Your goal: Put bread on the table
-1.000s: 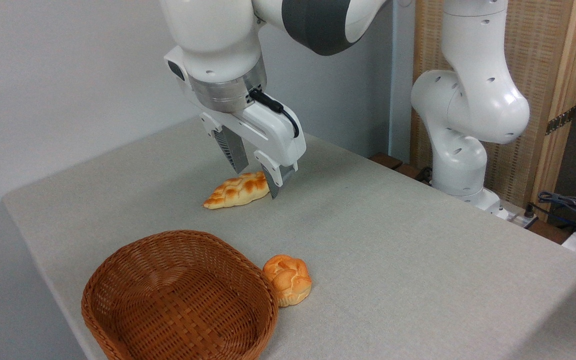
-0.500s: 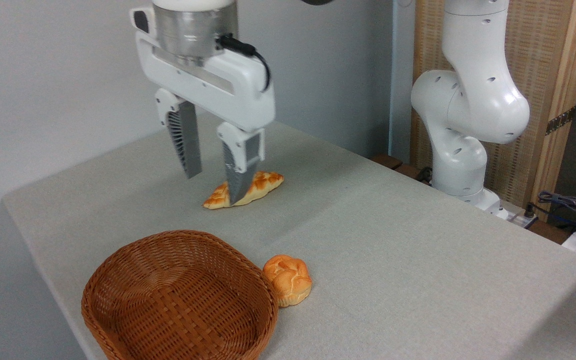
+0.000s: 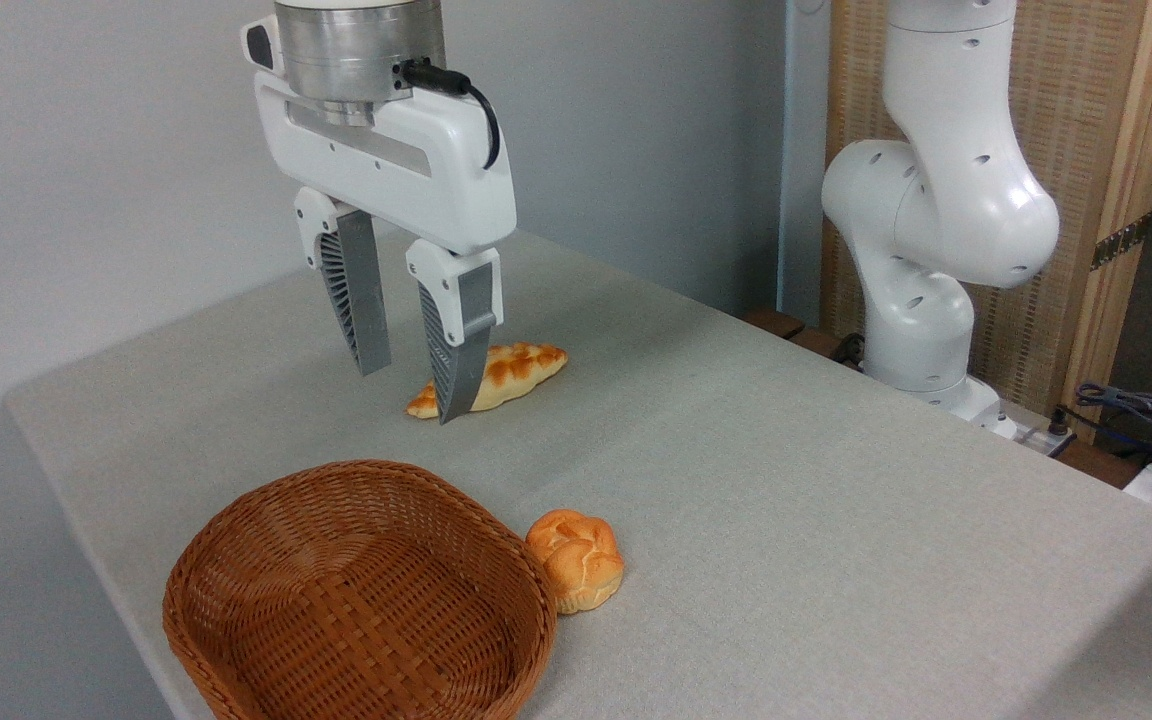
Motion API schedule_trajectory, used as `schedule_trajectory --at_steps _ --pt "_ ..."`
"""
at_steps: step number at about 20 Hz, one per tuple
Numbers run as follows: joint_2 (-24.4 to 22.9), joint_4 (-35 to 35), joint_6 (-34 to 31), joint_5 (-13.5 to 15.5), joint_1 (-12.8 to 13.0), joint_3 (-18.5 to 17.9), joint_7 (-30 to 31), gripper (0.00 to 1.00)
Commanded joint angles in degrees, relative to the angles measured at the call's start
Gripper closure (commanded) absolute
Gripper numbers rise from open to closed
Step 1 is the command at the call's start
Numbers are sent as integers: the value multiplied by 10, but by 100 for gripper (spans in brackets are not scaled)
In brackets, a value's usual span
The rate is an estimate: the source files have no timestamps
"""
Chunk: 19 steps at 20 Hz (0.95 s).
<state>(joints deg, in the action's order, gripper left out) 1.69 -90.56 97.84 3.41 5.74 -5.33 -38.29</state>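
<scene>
The bread [image 3: 576, 558], a small round golden bun with a knotted top, lies on the grey-beige table [image 3: 786, 480], touching the right rim of the wicker basket. My gripper [image 3: 411, 385] hangs open and empty above the table's far middle, well behind the bun. Its right finger stands in front of the left part of a long lattice-topped pastry [image 3: 508, 368].
A brown woven basket [image 3: 356, 595] with nothing in it sits at the table's front left, close to the near edge. The arm's white base [image 3: 921, 290] stands off the table's right rear side, with cables [image 3: 1136, 410] beside it.
My gripper rose off the pastry's right end, turned upright, moved left and toward the camera, then dropped slightly. The pastry and bun stayed put.
</scene>
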Motion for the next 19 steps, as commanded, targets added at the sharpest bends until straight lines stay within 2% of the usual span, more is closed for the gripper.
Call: schedule_trajectory --at_steps 1,3,6,11,19 --pt "-4 -7 5 -9 -2 25 10 0" --pt "-6 -11 0 -9 -5 31 17 0" --pt "-6 -11 -3 -9 -34 66 32 0" --pt "-5 -10 -44 -8 -34 67 30 0" --pt "-8 -10 -55 -6 -33 58 24 0"
